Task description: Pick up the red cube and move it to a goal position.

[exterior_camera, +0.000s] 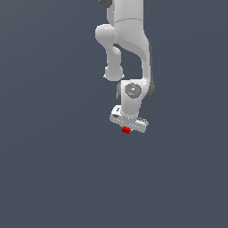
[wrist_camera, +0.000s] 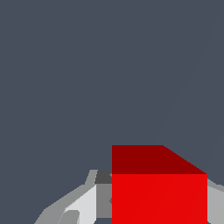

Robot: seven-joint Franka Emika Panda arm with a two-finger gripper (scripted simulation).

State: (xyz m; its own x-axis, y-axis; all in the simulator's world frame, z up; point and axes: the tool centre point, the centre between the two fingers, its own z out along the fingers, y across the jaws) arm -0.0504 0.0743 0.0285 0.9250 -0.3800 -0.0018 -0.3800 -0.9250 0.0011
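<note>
Evidently the carry step is in hand: the gripper (exterior_camera: 127,129) clasps the red cube (exterior_camera: 126,130) between its fingers, at six o'clock beneath the wrist, and the next move calls for steady travel to the unseen goal.

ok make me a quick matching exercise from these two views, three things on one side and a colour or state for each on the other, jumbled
Things:
1. red cube
2. claw
3. arm

Colour or state:
A. white, reaches down from the top of the exterior view
B. bright red, sits between the fingers
C. shut on the small block, grey fingers either side of it in the wrist view

Pairs: 1-B, 2-C, 3-A
</note>
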